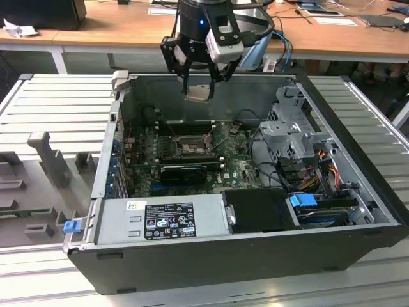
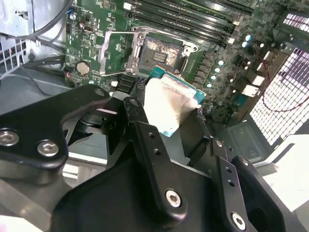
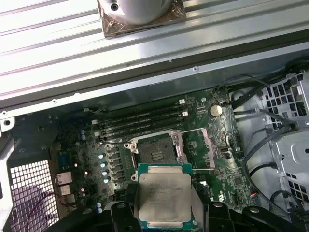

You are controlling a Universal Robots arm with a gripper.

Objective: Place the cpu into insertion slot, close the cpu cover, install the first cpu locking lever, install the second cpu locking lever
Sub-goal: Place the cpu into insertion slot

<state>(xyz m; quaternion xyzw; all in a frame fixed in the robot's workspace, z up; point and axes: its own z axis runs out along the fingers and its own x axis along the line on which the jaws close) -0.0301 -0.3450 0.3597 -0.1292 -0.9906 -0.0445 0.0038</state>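
My gripper (image 1: 199, 80) hangs over the board of an open computer case (image 1: 358, 252), shut on the cpu (image 1: 198, 93), a flat pale-silver square chip. In the first wrist view the cpu (image 3: 163, 195) (image 2: 171, 104) sits level between the black fingers (image 2: 145, 140), well above the green board. The insertion slot (image 3: 155, 151) (image 2: 160, 50) (image 1: 192, 148) lies open below, a black-rimmed square socket with a greyish centre. The cpu cover (image 3: 199, 145) (image 2: 115, 48), a dull-metal frame with a cut-out middle, is swung open beside the socket.
Long black memory slots (image 3: 140, 123) run beside the socket. A black ribbed card (image 1: 182, 171) lies in front of it. A silver power supply (image 1: 160, 220) lines the front, a metal drive cage (image 1: 291, 131) with cables stands at the exterior view's right. A wooden desk (image 1: 96, 29) is behind.
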